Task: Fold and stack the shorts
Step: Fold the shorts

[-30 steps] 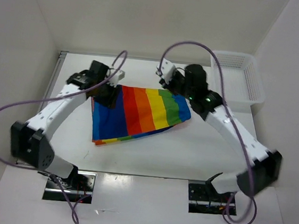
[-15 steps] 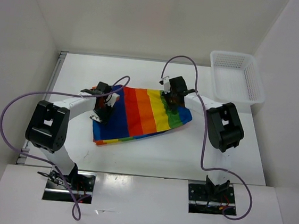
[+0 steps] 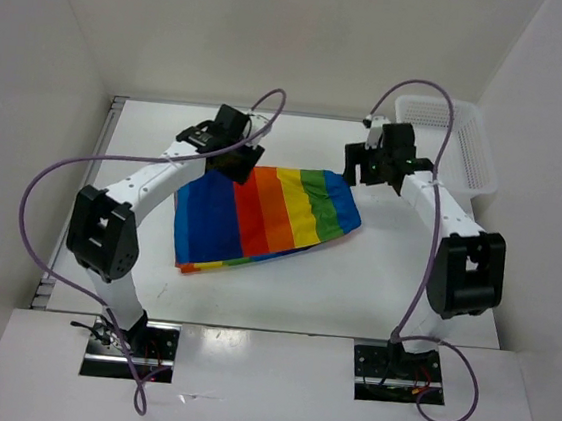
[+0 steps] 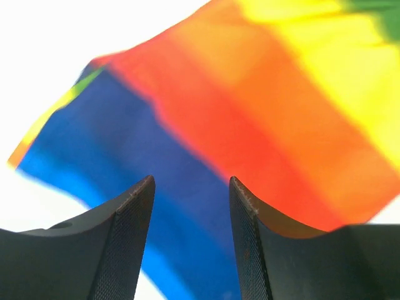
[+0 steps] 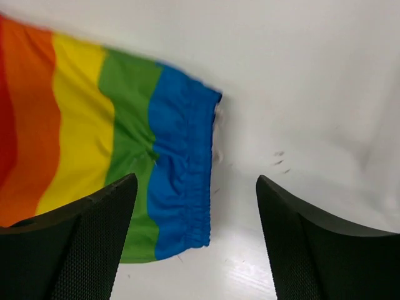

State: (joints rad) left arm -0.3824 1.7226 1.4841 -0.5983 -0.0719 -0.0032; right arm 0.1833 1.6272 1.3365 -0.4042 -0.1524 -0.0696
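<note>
Lying flat mid-tabletop (image 3: 374, 281), the rainbow shorts (image 3: 265, 219) look folded, I think. Left tool (image 4: 190, 181) hovers half-spread over the blue stripe, right tool (image 5: 197, 181) gapes wide beside the waistband, both empty.

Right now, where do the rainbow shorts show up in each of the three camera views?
Top external: the shorts lie spread out at the centre of the picture.
Left wrist: the shorts fill most of the picture, blurred.
Right wrist: the shorts take the left half, blue edge towards the middle.
Shared landmark: the yellow stripe.
</note>
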